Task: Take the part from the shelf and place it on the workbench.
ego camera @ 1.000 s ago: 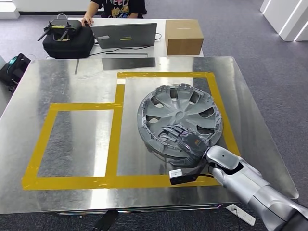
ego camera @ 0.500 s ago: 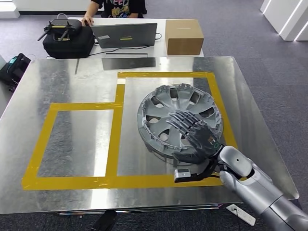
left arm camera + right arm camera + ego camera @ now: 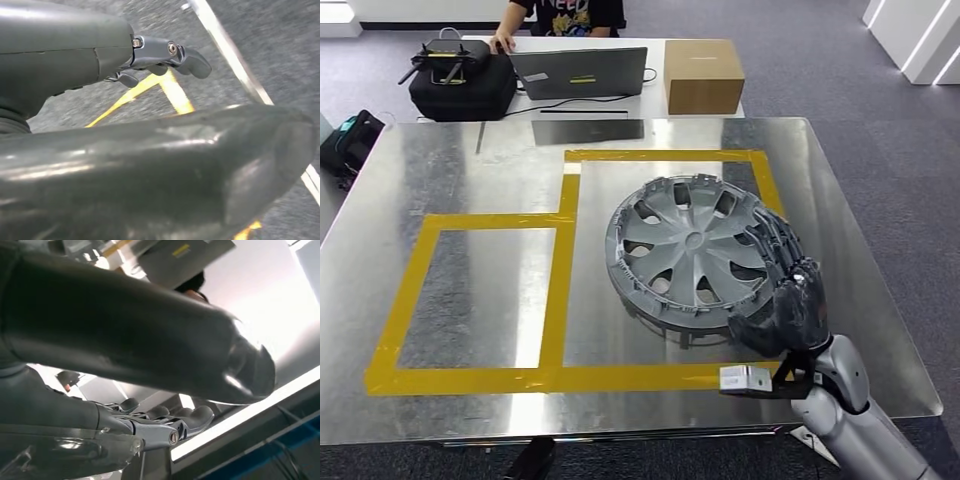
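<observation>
Hubcap (image 3: 695, 255) lies flat on bench (image 3: 471, 170) inside yellow tape; right robot hand (image 3: 784, 295), fingers apart, at its rim — a snag could drag it.

The shiny metal desk (image 3: 471, 160) carries yellow tape (image 3: 558, 275) laid out as two joined rectangles. The grey wheel cover (image 3: 693, 255) lies flat on the desk inside the larger rectangle, its rim near the tape on that rectangle's outer side.
</observation>
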